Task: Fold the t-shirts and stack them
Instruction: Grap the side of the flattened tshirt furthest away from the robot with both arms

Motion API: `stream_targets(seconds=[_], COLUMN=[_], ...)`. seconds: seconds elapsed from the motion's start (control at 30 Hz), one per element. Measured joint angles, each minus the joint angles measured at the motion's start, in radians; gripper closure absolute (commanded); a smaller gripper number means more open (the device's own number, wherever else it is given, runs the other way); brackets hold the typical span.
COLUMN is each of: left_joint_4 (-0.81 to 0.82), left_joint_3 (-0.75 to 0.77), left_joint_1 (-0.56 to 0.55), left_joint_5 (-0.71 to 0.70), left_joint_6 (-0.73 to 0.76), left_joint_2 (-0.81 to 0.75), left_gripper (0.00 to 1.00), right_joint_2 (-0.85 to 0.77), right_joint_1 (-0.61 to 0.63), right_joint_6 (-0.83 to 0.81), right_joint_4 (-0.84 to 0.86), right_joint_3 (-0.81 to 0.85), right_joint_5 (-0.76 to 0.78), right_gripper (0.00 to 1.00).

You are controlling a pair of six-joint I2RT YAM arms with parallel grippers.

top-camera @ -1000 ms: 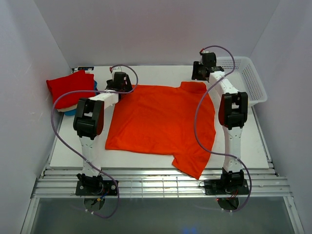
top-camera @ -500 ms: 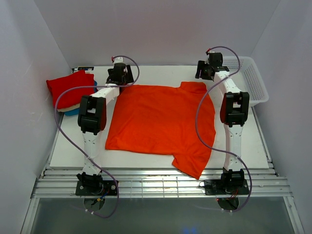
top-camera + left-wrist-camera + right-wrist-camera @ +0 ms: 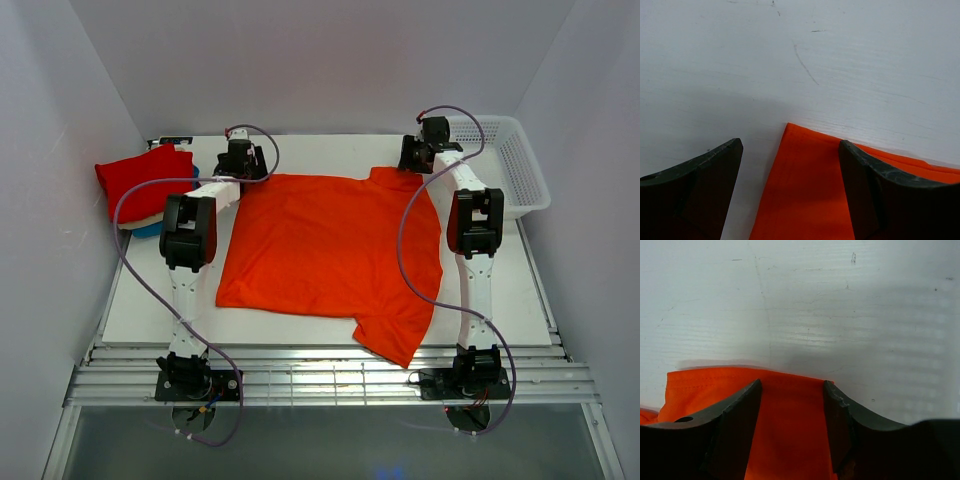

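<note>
From the top external view, the orange t-shirt [image 3: 330, 250] is lying spread across the middle of the table [image 3: 520, 290]. One sleeve is hanging toward the near edge. The other sleeve is lying at the far right, partly covered by the right arm. At the far left, a folded stack is being topped by a red t-shirt [image 3: 145, 180]. Only thin cream and teal-blue edges [image 3: 150, 228] are showing beneath it, so those pieces cannot be told apart clearly. A white mesh basket [image 3: 520, 170] is sitting at the far right, its inside hard to make out. The left claw [image 3: 240, 160] and the right claw [image 3: 415, 155] are each being held low at a far corner of the shirt. From above, their jaws are being hidden by the wrist housings.

In the left wrist view, the left claw [image 3: 790, 145] is being held wide open, with nothing gripped. A far corner of the orange t-shirt [image 3: 805, 200] is lying flat between the two fingers. The fingers are being cut off by the picture's lower edge.

In the right wrist view, the right claw [image 3: 792, 385] is being held partly open. The hemmed edge of the orange t-shirt [image 3: 705, 385] is lying flat between and under its fingers, and no cloth is being pinched. Whether the fingertips are touching the cloth cannot be told.
</note>
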Motion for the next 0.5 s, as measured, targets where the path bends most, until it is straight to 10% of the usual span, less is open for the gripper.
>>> stream_targets(seconds=[0.13, 0.5], left_joint_4=[0.0, 0.011], left_joint_3=[0.013, 0.055], left_joint_1=[0.015, 0.036], left_joint_5=[0.017, 0.047], left_joint_6=[0.001, -0.004], left_joint_2=[0.02, 0.055], left_gripper=[0.12, 0.25], right_joint_2=[0.008, 0.016], right_joint_1=[-0.003, -0.003], right_joint_6=[0.008, 0.022], right_joint_4=[-0.006, -0.003], right_joint_3=[0.009, 0.018], right_joint_5=[-0.008, -0.026], right_gripper=[0.62, 0.6])
